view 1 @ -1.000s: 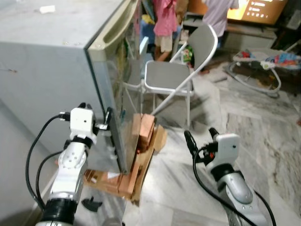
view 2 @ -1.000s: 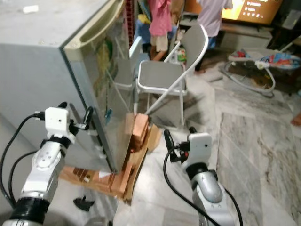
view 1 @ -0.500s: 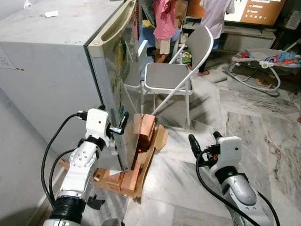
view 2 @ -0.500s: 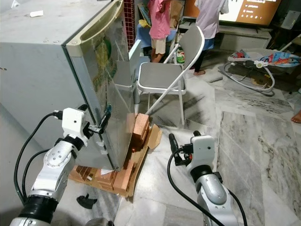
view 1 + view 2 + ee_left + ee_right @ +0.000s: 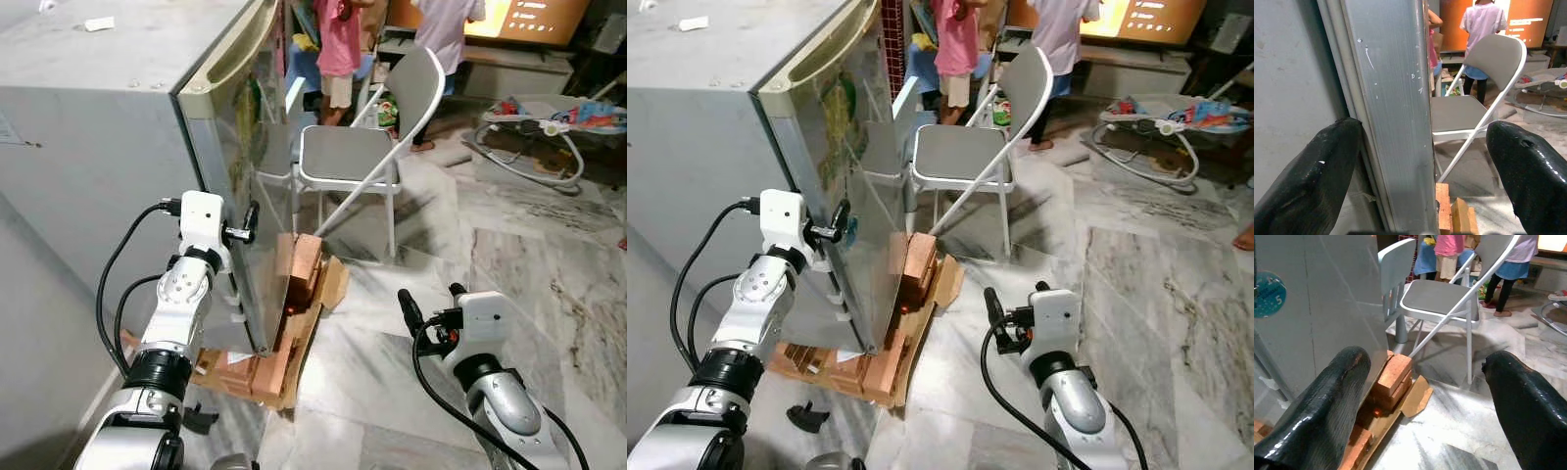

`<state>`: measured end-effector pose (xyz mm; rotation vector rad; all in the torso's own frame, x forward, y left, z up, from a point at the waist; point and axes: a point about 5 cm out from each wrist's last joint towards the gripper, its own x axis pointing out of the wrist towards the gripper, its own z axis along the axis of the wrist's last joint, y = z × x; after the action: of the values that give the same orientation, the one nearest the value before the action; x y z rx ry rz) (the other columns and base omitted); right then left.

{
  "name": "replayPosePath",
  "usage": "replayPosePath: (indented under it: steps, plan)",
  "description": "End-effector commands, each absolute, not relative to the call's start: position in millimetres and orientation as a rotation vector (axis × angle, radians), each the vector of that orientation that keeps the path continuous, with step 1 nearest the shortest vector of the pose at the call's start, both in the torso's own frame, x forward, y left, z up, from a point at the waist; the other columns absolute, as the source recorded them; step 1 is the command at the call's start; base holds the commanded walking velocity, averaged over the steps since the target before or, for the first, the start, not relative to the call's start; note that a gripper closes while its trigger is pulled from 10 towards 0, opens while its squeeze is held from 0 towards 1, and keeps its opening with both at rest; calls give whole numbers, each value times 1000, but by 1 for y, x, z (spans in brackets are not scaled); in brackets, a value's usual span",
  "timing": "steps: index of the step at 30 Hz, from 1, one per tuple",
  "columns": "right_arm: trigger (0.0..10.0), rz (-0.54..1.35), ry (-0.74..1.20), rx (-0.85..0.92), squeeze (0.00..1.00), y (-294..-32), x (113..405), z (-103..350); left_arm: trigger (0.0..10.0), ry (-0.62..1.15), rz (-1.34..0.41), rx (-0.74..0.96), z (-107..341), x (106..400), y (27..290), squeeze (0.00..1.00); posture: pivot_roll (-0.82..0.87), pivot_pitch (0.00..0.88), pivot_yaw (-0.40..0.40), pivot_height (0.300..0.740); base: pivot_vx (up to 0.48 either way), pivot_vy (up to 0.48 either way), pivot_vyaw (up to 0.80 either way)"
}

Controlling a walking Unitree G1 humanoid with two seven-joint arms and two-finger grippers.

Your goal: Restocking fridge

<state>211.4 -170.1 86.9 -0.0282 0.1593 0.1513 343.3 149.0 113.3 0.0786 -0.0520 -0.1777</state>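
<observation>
Marble floor (image 5: 509,245); grey metal fridge (image 5: 118,147) on bricks (image 5: 911,279) — left gripper (image 5: 1420,161) fingers apart astride its door edge; right gripper (image 5: 1435,396) spread, idle.

A folding chair (image 5: 358,157) and stacked bricks (image 5: 299,269) crowd the fridge door (image 5: 240,186) front; marble floor (image 5: 509,255) lies open.

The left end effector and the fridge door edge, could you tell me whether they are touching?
Cannot tell. In the left wrist view the open end effector straddles the fridge door edge, but no finger plainly presses it.
</observation>
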Motion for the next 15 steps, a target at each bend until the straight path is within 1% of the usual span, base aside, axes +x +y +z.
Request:
replayPosePath:
  steps: [1, 2, 3, 4, 5, 6, 9, 10, 11, 14, 15]
  plan:
    - [10000, 142, 144, -32, 0, -170, 211, 92, 10000, -30, -152, 76, 114, 351, 150, 0, -86, 9, 6, 740, 0, 0, 0]
    - [10000, 142, 144, -32, 0, -170, 211, 92, 10000, -30, -152, 76, 114, 351, 150, 0, -86, 9, 6, 740, 0, 0, 0]
    - [10000, 142, 144, -31, 0, -170, 211, 92, 10000, -32, -160, 65, 115, 353, 145, 0, -85, 9, 4, 740, 0, 0, 0]
    - [10000, 145, 147, -29, 0, -169, 211, 91, 10000, -36, -197, 50, 117, 356, 134, 0, -83, 10, 1, 740, 0, 0, 0]
    - [10000, 145, 147, -29, 0, -169, 211, 91, 10000, -36, -197, 50, 117, 356, 134, 0, -83, 10, 1, 740, 0, 0, 0]
    - [10000, 152, 160, -29, 0, -169, 210, 89, 10000, -54, -291, 43, 123, 358, 115, 0, -80, 10, -2, 740, 0, 0, 0]
    - [10000, 158, 197, -40, 0, -170, 207, 81, 10000, -108, -459, 75, 136, 358, 80, 0, -70, 8, -5, 740, 0, 0, 0]
    - [10000, 158, 236, -51, 0, -172, 202, 74, 10000, -149, -577, 74, 153, 359, 50, 0, -66, 6, -4, 740, 0, 0, 0]
    - [10000, 158, 236, -51, 0, -172, 202, 74, 10000, -149, -577, 74, 153, 359, 50, 0, -66, 6, -4, 740, 0, 0, 0]
    - [10000, 154, 263, -62, 0, -173, 198, 68, 10000, -208, -709, 55, 175, 356, 15, 0, -68, 4, 1, 740, 0, 0, 0]
    - [10000, 144, 271, -63, 0, -174, 197, 66, 10000, -285, -851, 27, 198, 343, -21, 0, -72, 1, 6, 740, 0, 0, 0]
